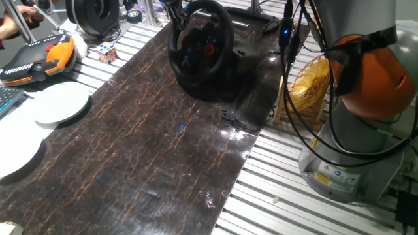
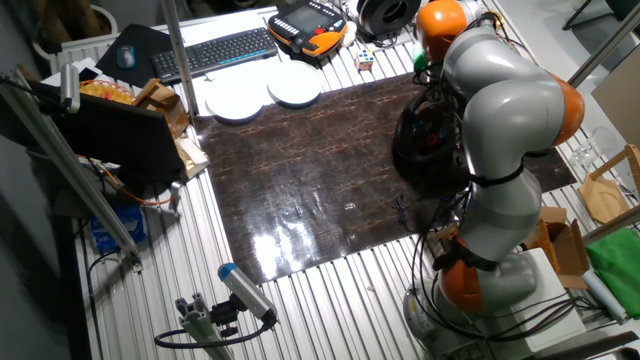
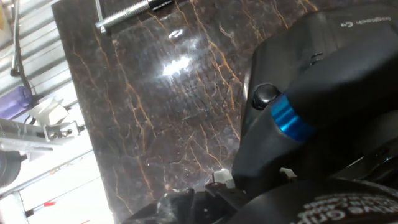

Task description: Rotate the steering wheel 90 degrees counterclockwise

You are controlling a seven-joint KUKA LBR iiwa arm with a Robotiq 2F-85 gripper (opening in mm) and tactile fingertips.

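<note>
Steering wheel (image 1: 199,49) at far end of dark marble-pattern mat (image 1: 150,143), upright on black base, rim tilted toward camera, red and blue-lit hub buttons visible in one fixed view. Gripper (image 1: 175,14) at top-left of rim, dark fingers just over or against rim edge; contact not clear, open or closed cannot tell. In the other fixed view, wheel (image 2: 425,140) mostly hidden behind grey-and-orange arm (image 2: 505,130), only dark rim and bit of hub showing at right edge of mat (image 2: 300,190). Hand view: very close on black wheel housing (image 3: 323,93), blue stripe around black wheel rim and round black button (image 3: 266,94) on it, marble mat (image 3: 155,124) beyond, metal rod with black handle (image 3: 127,15) at top; fingertips not distinguishable here. Thin black cable (image 1: 234,121) lying on mat in front of wheel base. Two white round plates (image 1: 62,104) off left edge of mat, overlapping mat border slightly; same plates (image 2: 265,95) side by side in the other fixed view. Rubik's cube (image 1: 107,52) on slatted table (image 1: 287,196) beyond plates. Orange-and-black teach pendant (image 1: 36,59) at far left, keyboard (image 2: 215,50) and mouse on pad (image 2: 125,57) nearby. Black ring-shaped device (image 1: 91,14) at top left, well apart from wheel. Yellow bag (image 1: 307,85) right of mat beside arm base.
</note>
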